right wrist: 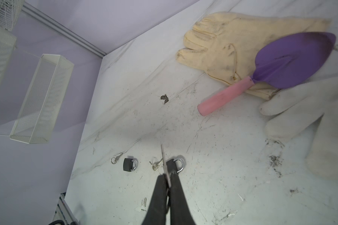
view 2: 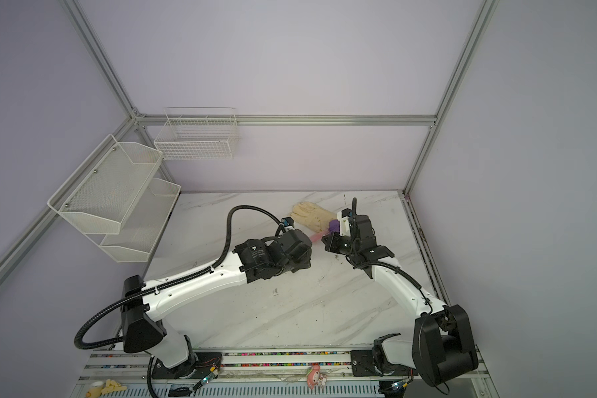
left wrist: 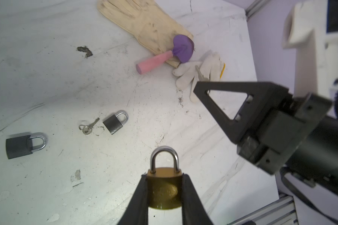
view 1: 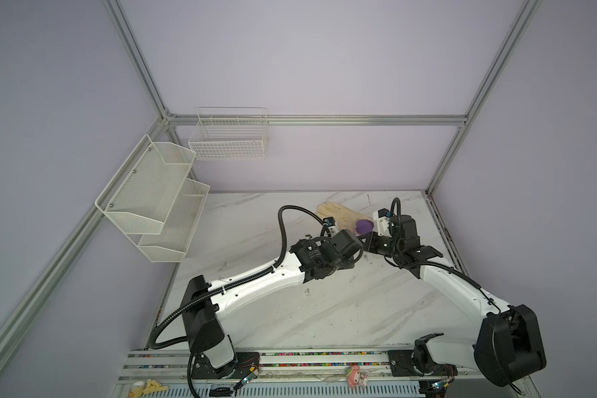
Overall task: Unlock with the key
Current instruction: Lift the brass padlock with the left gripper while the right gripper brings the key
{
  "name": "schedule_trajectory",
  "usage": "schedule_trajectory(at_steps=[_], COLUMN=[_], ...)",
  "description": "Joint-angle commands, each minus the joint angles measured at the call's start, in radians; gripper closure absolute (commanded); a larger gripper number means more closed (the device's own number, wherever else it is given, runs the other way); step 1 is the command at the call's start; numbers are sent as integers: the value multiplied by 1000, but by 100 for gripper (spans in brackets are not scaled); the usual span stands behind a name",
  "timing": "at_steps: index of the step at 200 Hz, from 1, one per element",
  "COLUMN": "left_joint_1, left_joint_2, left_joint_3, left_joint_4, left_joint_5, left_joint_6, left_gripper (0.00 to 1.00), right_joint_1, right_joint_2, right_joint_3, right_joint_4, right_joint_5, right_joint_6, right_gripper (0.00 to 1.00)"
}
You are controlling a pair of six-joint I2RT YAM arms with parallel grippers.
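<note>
Brass padlock (left wrist: 163,192), shackle shut, is clamped by its body in the left gripper (left wrist: 164,176) above the marble tabletop (left wrist: 47,78), while the right gripper (right wrist: 168,178) pinches a silver key (right wrist: 164,157) near it, so alignment seems in hand: next the blade must find the unseen keyhole.

Both top views high, facing down over table (view 1: 324,310), wrist views close, sharing trowel (left wrist: 182,47)

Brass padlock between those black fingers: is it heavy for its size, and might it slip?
Probably heavy for its size: the brass padlock looks solid metal. Its smooth sides could slip, since the left gripper pinches only its edges. Likely rigid: the shackle looks closed, so nothing should flop.
</note>
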Motion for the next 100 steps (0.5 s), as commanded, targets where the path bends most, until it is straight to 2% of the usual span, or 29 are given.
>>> schedule_trajectory(at_steps=[1,39,100], left_joint_1=[47,132,212], left_joint_2=[-70,-193,-373], left_joint_3=[-87,-195,-432], left_joint_4=[35,65,224], left_joint_5=[-28,-37,-38], left_joint_6=[-89,-200,-369], left_gripper=[99,100,100], right_joint_1=[72,177,337], right_joint_2=[16,19,5], right_joint_3=[19,-20,-36], right_joint_4=[-23,61,195], right_joint_5=[69,69,105], right_joint_6=[-37,-49,-30], right_gripper=[100,100,100])
